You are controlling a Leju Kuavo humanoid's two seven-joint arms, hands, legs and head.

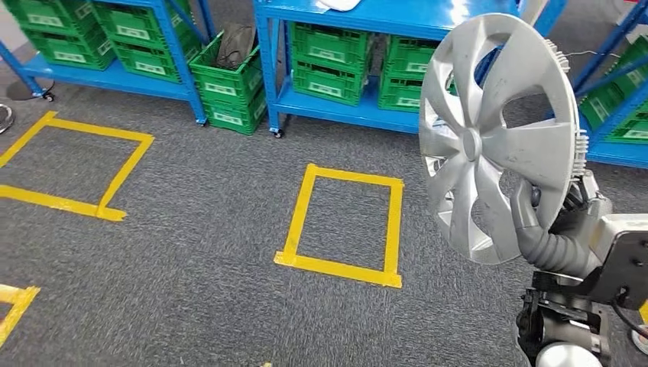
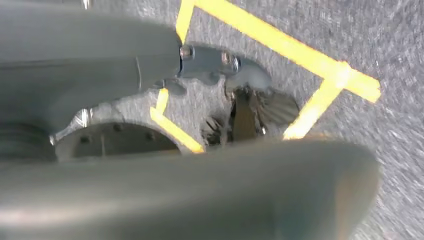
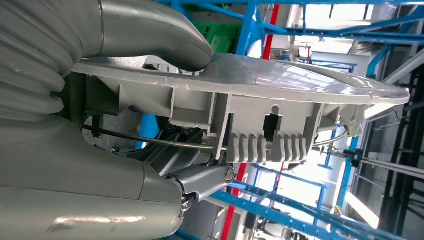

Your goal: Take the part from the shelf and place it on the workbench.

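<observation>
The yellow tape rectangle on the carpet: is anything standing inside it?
No. The yellow tape rectangle encloses only bare grey carpet.

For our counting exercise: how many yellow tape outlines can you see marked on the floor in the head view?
3: a complete rectangle at centre, a larger square at left, and a corner piece at the lower left edge. More may lie outside the frame.

We look down on a grey carpeted floor (image 1: 199,229) marked with yellow tape outlines: a full rectangle (image 1: 344,225) near the middle, a larger one (image 1: 72,164) to the left, and a corner piece (image 1: 11,302) at the lower left edge. Blue shelving units (image 1: 344,107) stand on the carpet along the far side, their low shelves loaded with green crates (image 1: 328,61). Two stacked green crates (image 1: 229,92) sit between two of the units.
</observation>
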